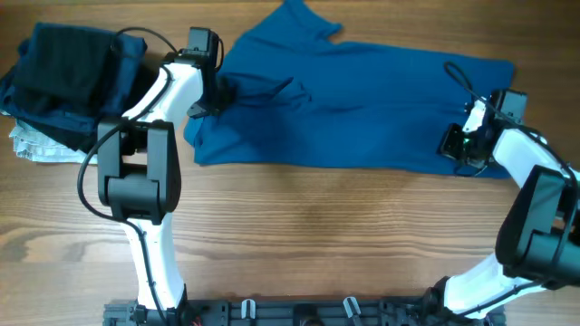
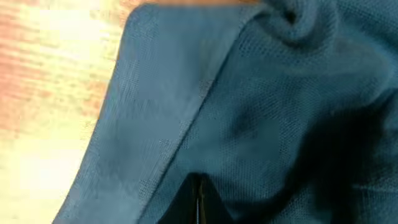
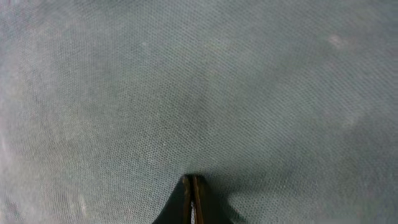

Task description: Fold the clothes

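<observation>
The clothes are a mid-blue T-shirt point(image 1: 362, 109) lying spread across the far half of the wooden table, with a sleeve pointing to the far edge. My left gripper point(image 1: 220, 93) sits at the shirt's left end, and creases run out from it into the fabric. In the left wrist view its tips point(image 2: 199, 183) are shut, with the T-shirt point(image 2: 267, 112) bunched and folded around them. My right gripper point(image 1: 453, 142) rests on the shirt's right end near the front hem. Seen from the right wrist, its tips point(image 3: 191, 180) are shut on a pinch of the T-shirt point(image 3: 199, 81), which fills that view.
A stack of dark navy and black folded garments point(image 1: 63, 63) lies at the far left, on top of a small whitish patterned cloth point(image 1: 32, 145). Bare wooden table point(image 1: 299, 217) stretches along the near side. Table wood point(image 2: 43, 74) shows left of the shirt's edge.
</observation>
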You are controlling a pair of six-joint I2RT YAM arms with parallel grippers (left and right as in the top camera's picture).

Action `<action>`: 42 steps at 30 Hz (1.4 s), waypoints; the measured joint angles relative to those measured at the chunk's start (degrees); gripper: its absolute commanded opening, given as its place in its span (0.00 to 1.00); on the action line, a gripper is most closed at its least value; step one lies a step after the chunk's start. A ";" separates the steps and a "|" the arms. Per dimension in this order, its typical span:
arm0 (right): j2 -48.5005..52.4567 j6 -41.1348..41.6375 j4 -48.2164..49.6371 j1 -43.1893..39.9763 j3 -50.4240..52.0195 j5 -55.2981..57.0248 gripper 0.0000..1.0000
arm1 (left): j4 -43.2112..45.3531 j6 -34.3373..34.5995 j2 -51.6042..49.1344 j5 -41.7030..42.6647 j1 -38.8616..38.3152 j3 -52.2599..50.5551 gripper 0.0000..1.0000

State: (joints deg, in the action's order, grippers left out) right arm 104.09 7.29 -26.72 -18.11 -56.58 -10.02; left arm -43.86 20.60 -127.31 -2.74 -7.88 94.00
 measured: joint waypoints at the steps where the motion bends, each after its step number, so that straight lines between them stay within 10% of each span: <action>1: -0.26 1.25 -1.20 0.09 -0.02 1.53 0.04 | -1.09 0.02 0.00 0.00 0.00 0.13 0.04; 32: -1.03 14.56 -17.00 -3.61 -1.99 20.50 0.05 | -18.73 13.73 4.11 -2.32 -7.61 -7.82 0.04; 42: -10.32 8.59 -21.00 -4.11 -13.81 10.12 0.50 | -19.34 16.20 12.81 -0.59 -7.76 -12.76 0.18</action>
State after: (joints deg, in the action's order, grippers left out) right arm 93.78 15.88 -47.72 -22.22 -70.39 0.10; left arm -63.20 36.80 -114.50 -3.33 -15.64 81.23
